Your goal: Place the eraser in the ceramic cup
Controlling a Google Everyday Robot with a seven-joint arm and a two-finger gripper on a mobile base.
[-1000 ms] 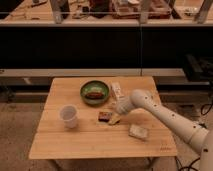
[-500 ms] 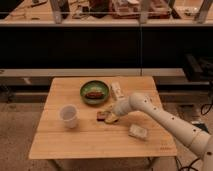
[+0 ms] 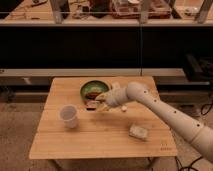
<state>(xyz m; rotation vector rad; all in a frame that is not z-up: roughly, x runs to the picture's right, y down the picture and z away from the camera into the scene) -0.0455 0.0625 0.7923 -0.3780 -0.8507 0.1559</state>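
On my feed the gripper point(image 3: 102, 103) is raised well above the worktop point(image 3: 100, 142), right at the near rim of the green bowl point(image 3: 93, 88). The pale arm point(image 3: 165, 114) reaches in from the right edge of the view.

The eraser point(image 3: 92, 104) shows as a small dark patch at the gripper's tip, against the bowl's near side. It is lifted off the wood. The gripper has hold of it, closed around it.

Inside the bowl I see something dark with a reddish streak, which I can't identify.

The white cup point(image 3: 68, 116) stands upright to the left of the gripper and nearer to me, apart from both the bowl and the eraser. What I can see of its inside is plain white.

A pale block point(image 3: 138, 132) lies flat on the near right part of the worktop, below the line of the arm and well apart from the cup
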